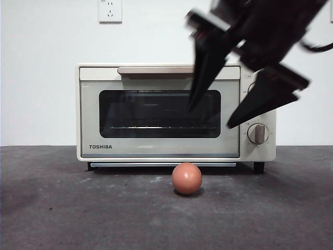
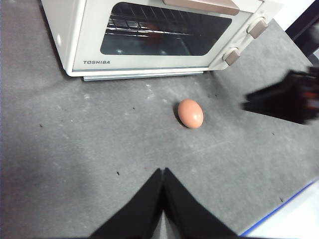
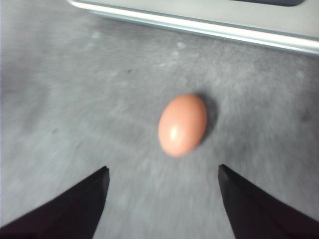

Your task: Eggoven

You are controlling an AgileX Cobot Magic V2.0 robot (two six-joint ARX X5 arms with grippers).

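The reddish-brown egg (image 1: pixel 187 178) lies on the grey table just in front of the cream TOSHIBA toaster oven (image 1: pixel 156 151), whose dark glass door is closed. The egg also shows in the left wrist view (image 2: pixel 191 113) and the right wrist view (image 3: pixel 182 125). My right gripper (image 1: pixel 210 117) is open and hangs above the egg, in front of the oven's right half; its jaws stand wide apart, either side of the egg in the right wrist view (image 3: pixel 163 178). My left gripper (image 2: pixel 163 172) is shut and empty, some way back from the egg.
The oven's two knobs (image 1: pixel 258 134) are on its right side, partly hidden by the right arm. A wall socket (image 1: pixel 110 10) is on the white wall behind. The table's edge with a blue line (image 2: pixel 279 209) shows in the left wrist view.
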